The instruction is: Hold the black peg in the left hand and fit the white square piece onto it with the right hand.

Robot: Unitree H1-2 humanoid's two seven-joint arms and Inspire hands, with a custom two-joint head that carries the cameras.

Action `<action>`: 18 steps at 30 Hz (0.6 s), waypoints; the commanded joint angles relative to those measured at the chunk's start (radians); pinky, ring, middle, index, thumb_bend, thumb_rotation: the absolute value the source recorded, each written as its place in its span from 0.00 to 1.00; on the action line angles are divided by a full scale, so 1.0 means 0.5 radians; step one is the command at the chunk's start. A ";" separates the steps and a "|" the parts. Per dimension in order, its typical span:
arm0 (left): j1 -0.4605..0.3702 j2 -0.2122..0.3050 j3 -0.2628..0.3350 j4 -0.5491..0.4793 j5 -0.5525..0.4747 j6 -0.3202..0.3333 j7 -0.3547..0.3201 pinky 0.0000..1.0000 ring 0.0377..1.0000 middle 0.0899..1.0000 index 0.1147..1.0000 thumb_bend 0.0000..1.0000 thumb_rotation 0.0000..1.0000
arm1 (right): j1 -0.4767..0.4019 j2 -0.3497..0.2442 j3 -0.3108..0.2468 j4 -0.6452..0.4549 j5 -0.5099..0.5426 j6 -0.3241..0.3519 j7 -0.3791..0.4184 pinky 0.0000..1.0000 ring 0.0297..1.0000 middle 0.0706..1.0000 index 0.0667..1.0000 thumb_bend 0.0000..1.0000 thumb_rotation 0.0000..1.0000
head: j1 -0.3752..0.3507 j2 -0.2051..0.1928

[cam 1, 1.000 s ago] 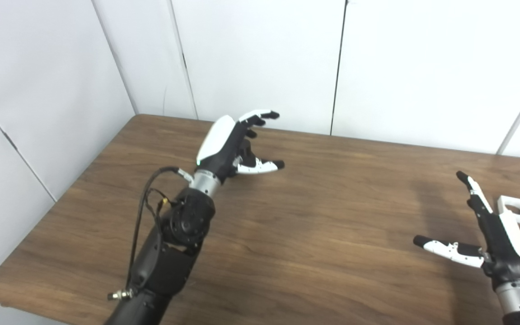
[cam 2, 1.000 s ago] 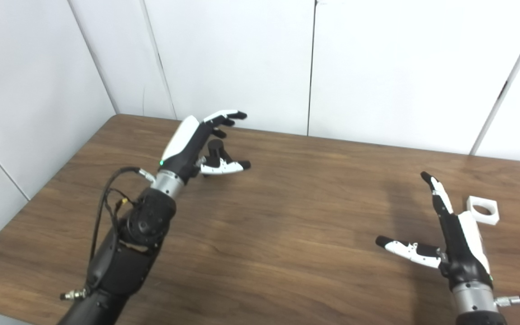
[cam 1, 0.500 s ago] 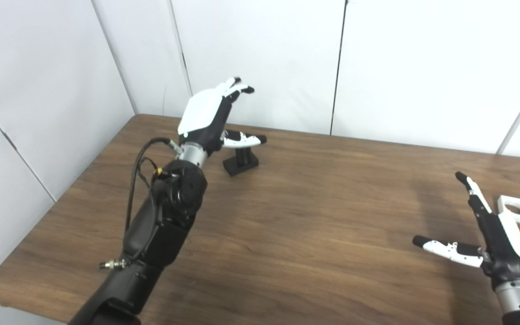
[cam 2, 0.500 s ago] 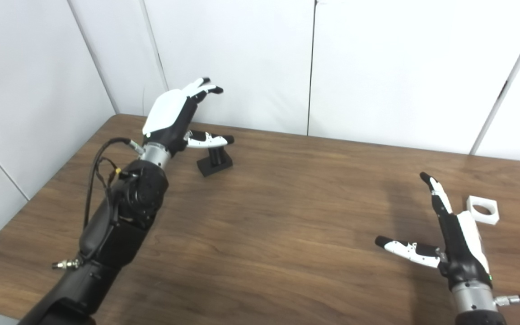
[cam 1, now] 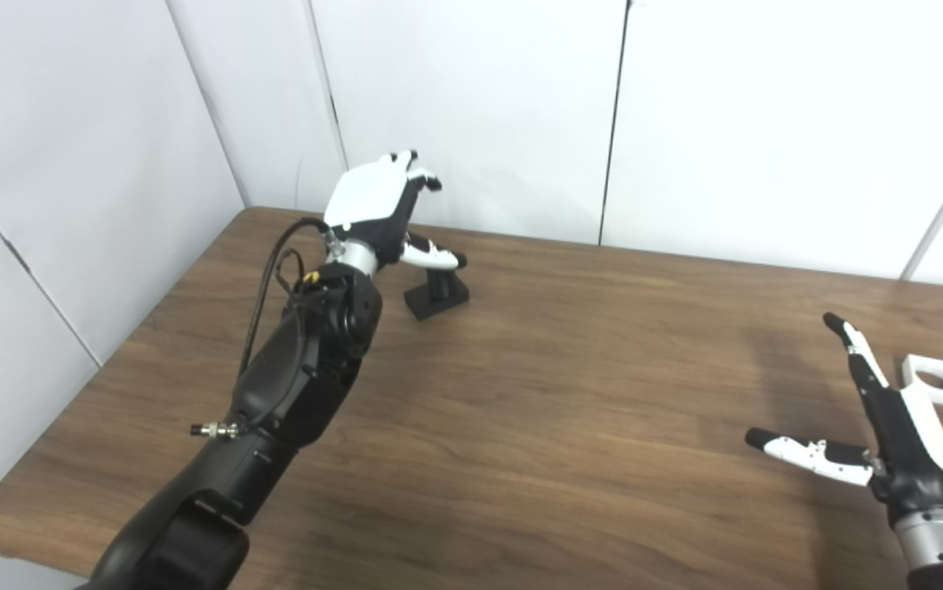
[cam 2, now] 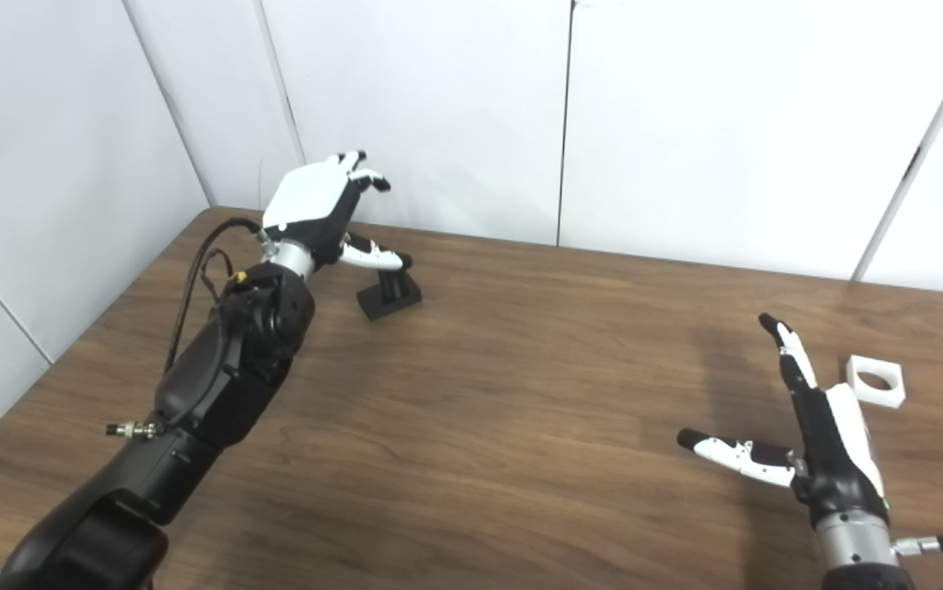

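Fingers (cam 1: 418, 176) of the left hand (cam 1: 373, 201) are spread and curl over nothing, raised above and just behind the black peg (cam 1: 437, 292), with the thumb reaching down beside the peg's post; whether it touches the post cannot be told. On the other side, the right hand (cam 2: 823, 434) is flat and wide open over the counter (cam 1: 569, 393), holding nothing, its thumb stuck out sideways, with the white square piece (cam 2: 875, 381) lying just beyond its knuckles. The biggest risk, as I judge it, sits with the left arm: the hand comes at the peg from above and behind, so a closing thumb could shove the post and tip or skid the base across the smooth wood before the other fingers close around it. A smaller risk is on the right: the flat hand could nudge the white piece toward the counter's edge, or pinch it by a corner so that the hole ends up askew for fitting. The peg is a short, dark, round post rising from a flat rectangular base, standing near the far left corner. The white piece is a small, blocky square with a round hole through it, lying flat near the right edge, well apart from the peg.
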 commanded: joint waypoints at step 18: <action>-0.204 0.125 -0.177 0.300 0.023 -0.057 -0.116 1.00 1.00 1.00 0.72 1.00 0.48 | -0.051 0.007 -0.027 -0.072 0.005 -0.057 -0.031 0.96 1.00 1.00 0.96 0.82 0.20 | -0.029 0.030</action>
